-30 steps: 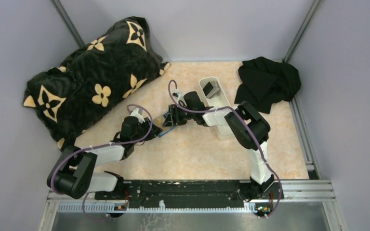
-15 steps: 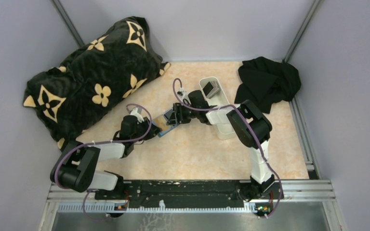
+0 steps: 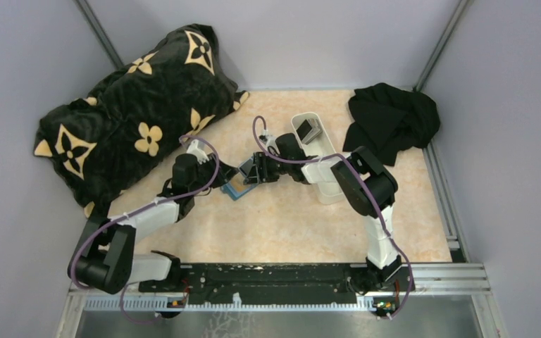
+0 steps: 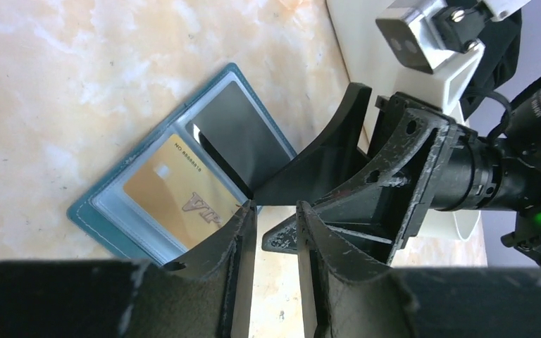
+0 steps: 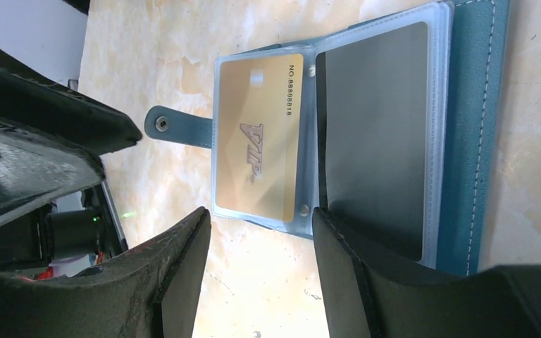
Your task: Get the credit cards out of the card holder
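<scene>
Lying open and flat on the marbled table point(image 3: 289, 218), the teal card holder point(image 5: 466, 141) showed a gold VIP card point(image 5: 257, 134) and a dark grey card point(image 5: 373, 141) in its clear sleeves. The right gripper point(image 5: 259, 215) hung just over it, jaws wide apart and empty; the left gripper point(image 4: 275, 211), jaws a slit apart beside it, held nothing

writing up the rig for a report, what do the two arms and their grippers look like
The left arm and right arm have white links between chunky black joints, each trailed by a looping purple cable. The left gripper and right gripper are matte black, with two wedge-shaped fingers scuffed pale at the edges.
</scene>
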Controlling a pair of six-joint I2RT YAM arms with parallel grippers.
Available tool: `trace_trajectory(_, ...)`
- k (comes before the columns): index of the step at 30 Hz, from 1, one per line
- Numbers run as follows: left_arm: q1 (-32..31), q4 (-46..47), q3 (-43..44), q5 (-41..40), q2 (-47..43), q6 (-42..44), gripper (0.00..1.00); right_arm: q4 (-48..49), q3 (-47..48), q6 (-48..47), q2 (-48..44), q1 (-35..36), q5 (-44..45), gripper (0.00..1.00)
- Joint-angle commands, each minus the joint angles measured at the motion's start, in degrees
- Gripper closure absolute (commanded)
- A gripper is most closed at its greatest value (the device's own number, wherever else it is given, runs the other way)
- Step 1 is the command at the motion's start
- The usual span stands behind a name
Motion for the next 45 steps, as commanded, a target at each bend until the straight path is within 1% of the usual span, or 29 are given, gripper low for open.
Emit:
trace_trajectory(1, 0.4, 3.5, -0.8, 2.7, 2.9, -1.6, 0.66, 2.0, -0.4, -0.3, -1.5, -0.3, -0.4, 0.44)
trace_trajectory(7, 0.5, 10.4, -3.3, 5.5, 10.6, -3.9, 0.64, 2.3, -0.4, 0.0, -1.9, -0.3, -0.7, 0.44)
trace_trajectory(12, 2.3, 15.7, -5.8, 9.1, 15.8, -5.9, 0.64, 2.3, -0.2, 0.2, -2.0, -0.3, -0.8, 0.44)
trace_trajectory(14, 2.7, 17.8, -7.6, 9.8, 16.2, -6.5, 0.64, 2.2, 0.2, 0.3, -1.8, -0.3, -0.9, 0.44)
trace_trajectory(20, 3.1, 15.9, -8.7, 8.2, 14.9, -4.6, 0.64, 2.8, 1.6, 0.8, -0.4, -0.3, -2.1, 0.44)
trace_trajectory(23, 3.3, 16.8, -8.8, 8.0, 16.0, -4.2, 0.64, 2.7, 2.1, 0.9, 0.4, -0.2, -2.2, 0.44)
trace_trajectory(31, 3.5, 25.0, -10.1, 11.0, 21.2, -6.5, 0.65, 1.6, 4.6, 0.9, 3.0, 1.0, -2.8, 0.44)
trace_trajectory(39, 3.9, 24.2, -10.6, 10.2, 20.7, -5.4, 0.65, 4.8, 5.4, 3.3, 3.5, 1.0, -5.7, 0.44)
trace_trajectory(45, 4.1, 24.2, -11.1, 10.0, 20.9, -5.0, 0.65, 12.4, 4.1, 8.3, 2.6, 0.8, -9.8, 0.46)
